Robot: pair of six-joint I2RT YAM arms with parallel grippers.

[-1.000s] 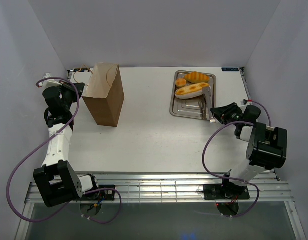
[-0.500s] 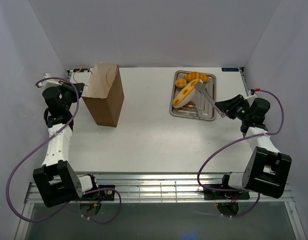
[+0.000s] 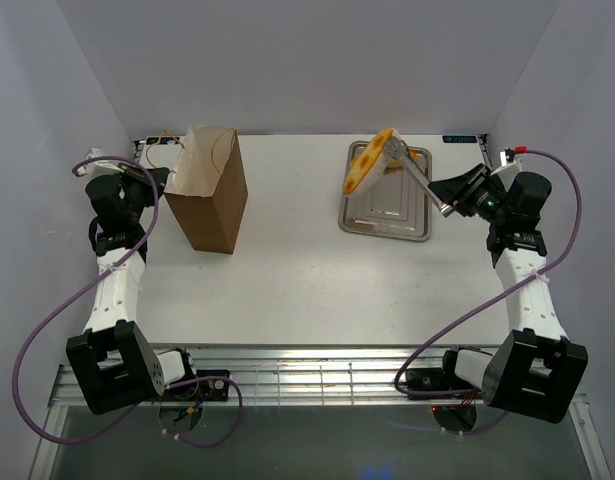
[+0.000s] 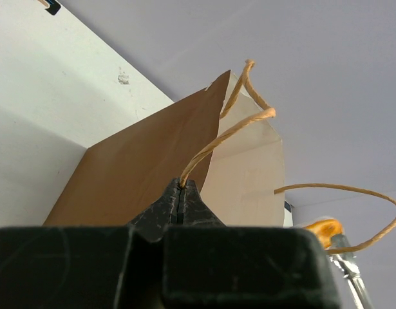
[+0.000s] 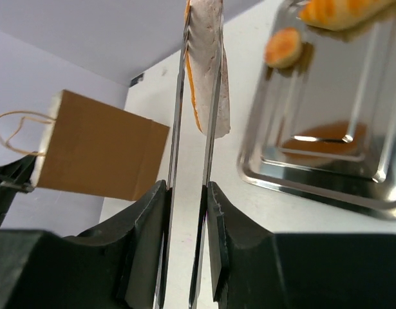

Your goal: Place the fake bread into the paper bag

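Bread like this long loaf (image 3: 364, 165) looks to me light, stiff and smooth-skinned, so I judge it will not crush but could slide or swing between steel blades; the best hold is across its flat faces near mid-length, but the silver tongs (image 3: 417, 180) pinch it near one end; my right end effector (image 3: 455, 198) is clamped on the tongs' arms, squeezing them together on the loaf, which hangs on edge in the air above the far edge of the steel tray (image 3: 382, 218), towards the far-right corner of the bench (image 3: 287, 280); a small bun (image 5: 282, 46) and the croissant (image 5: 342, 11) lie at the tray's far end; my left end effector (image 4: 179, 193) is pinched on the string handle (image 4: 230, 132) of the paper bag (image 3: 209, 195), which stands upright near the far-left corner, well apart from the loaf; a second ago the loaf lay flat on the tray, half a second ago it was tipped up low over it, and now it is clear of the tray with the tray's middle bare; the bag and my left arm have not shifted.
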